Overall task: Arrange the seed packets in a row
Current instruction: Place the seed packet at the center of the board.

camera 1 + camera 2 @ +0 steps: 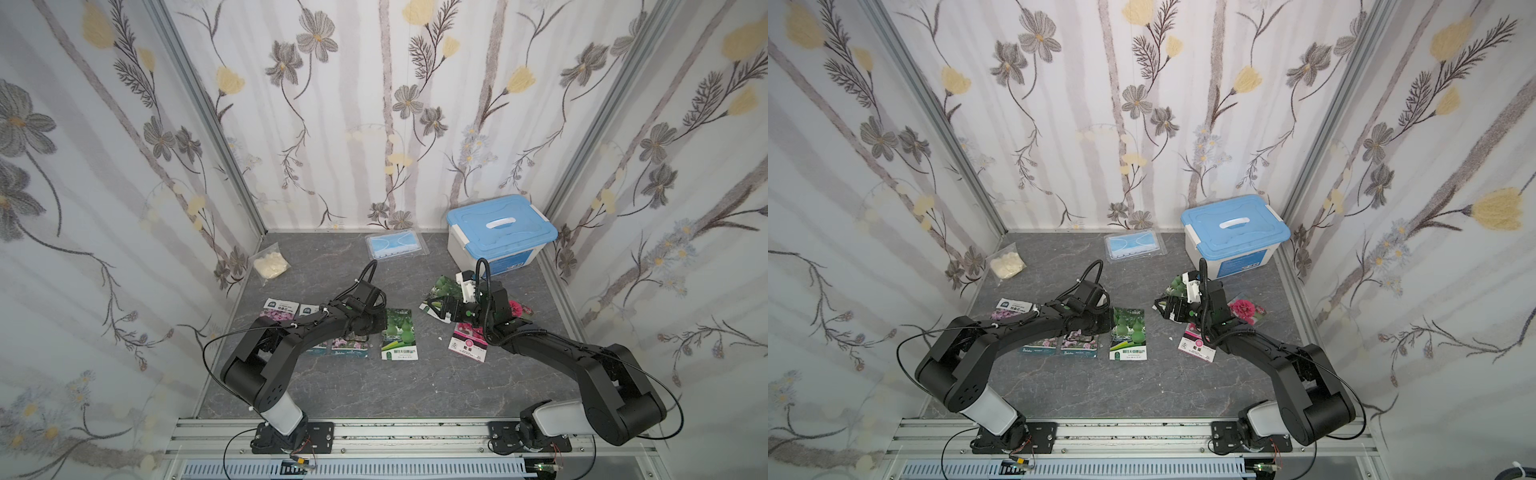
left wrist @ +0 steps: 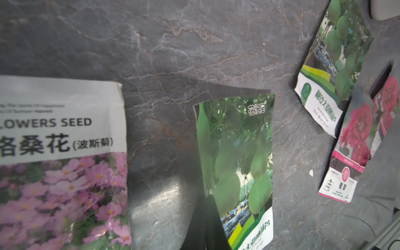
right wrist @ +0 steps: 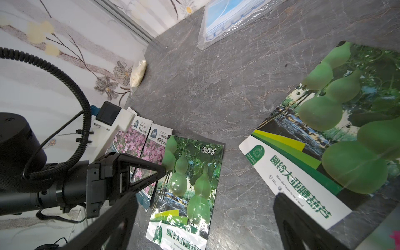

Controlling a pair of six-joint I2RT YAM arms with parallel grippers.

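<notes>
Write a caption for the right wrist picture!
Open right gripper near a crooked gourd seed packet on the grey table.

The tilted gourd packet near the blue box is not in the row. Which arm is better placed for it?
Likely the right. The right gripper hangs open just over the tilted gourd packet, while the left gripper is shut, away at the lined-up packets.

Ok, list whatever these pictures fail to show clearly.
- Purple flower packets: left arm covers their middles in both top views; count unclear.
- Pink bloom packet: right arm hides its upper part in both top views.
- Left pincer: whether it pinches the gourd packet is unclear; left wrist view blurs its fingers.
</notes>
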